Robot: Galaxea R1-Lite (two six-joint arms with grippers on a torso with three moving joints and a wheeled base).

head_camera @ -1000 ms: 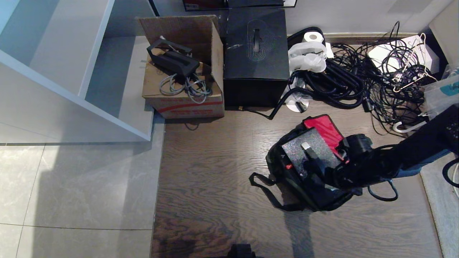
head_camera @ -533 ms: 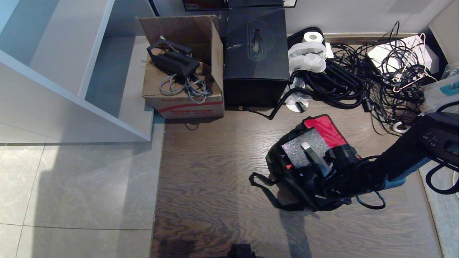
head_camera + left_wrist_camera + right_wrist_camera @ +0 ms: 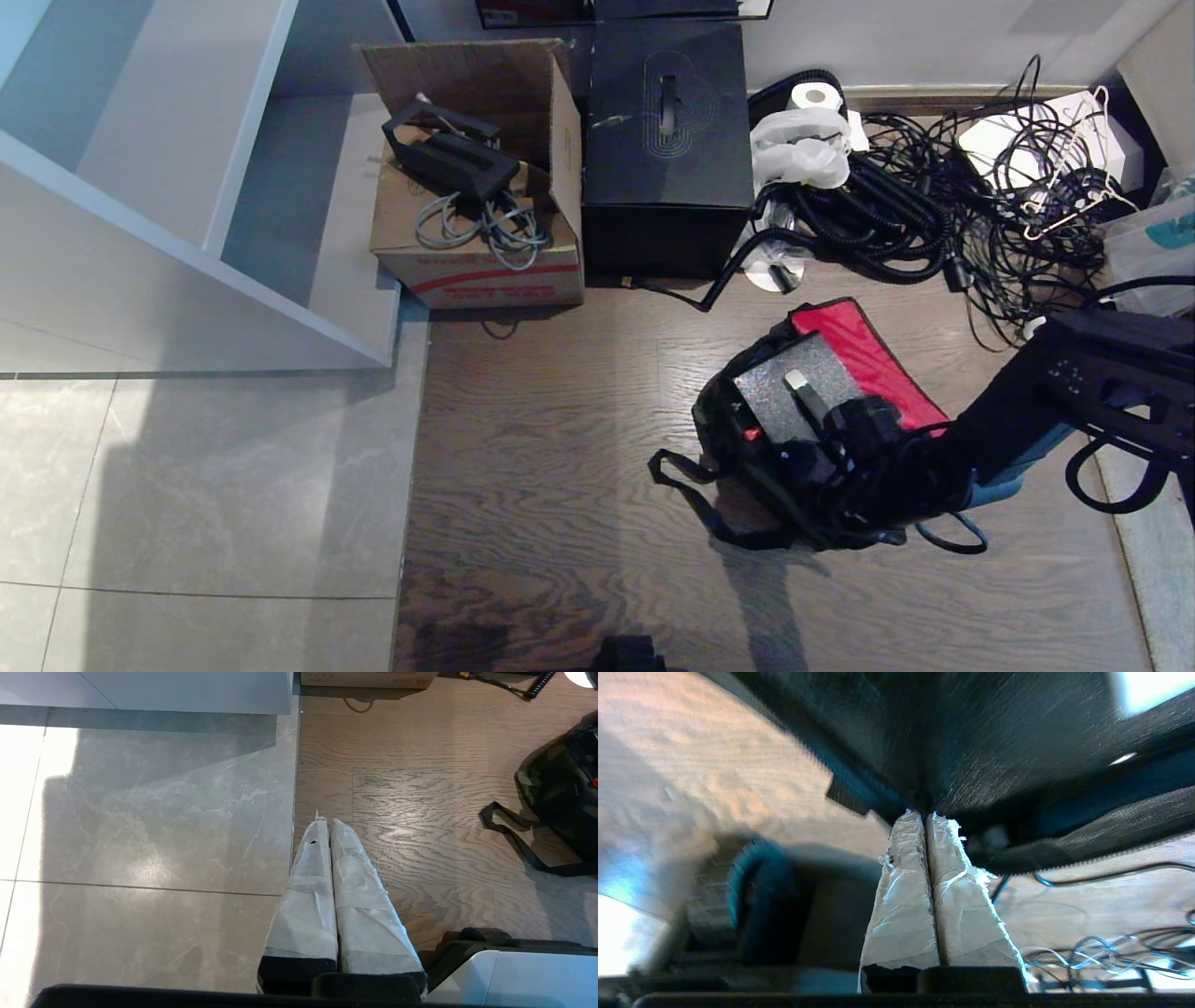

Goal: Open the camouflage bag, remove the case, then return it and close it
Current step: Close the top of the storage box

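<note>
The camouflage bag (image 3: 721, 420) lies open on the wood floor, its red lid lining (image 3: 864, 359) folded back toward the far right. Inside it sits the case (image 3: 780, 385), glittery black, with its handle (image 3: 808, 396) and red latch (image 3: 751, 434) showing. My right arm (image 3: 1013, 411) reaches in from the right; its wrist covers the bag's near right corner. In the right wrist view my right gripper (image 3: 924, 813) is shut, tips pressed against the bag's black fabric (image 3: 994, 732) near a zip line. My left gripper (image 3: 325, 821) hangs shut over the floor, left of the bag (image 3: 556, 788).
A cardboard box (image 3: 476, 252) and a tall black cube box (image 3: 665, 159) stand against the far wall. A tangle of black cables (image 3: 915, 215) spreads at the far right. A white cabinet (image 3: 187, 205) stands at the left. The bag's strap (image 3: 691, 490) trails on the floor.
My right arm has swung nearer and leftward along the bag's right side, uncovering more of the red lining. The bag and case stay in place.
</note>
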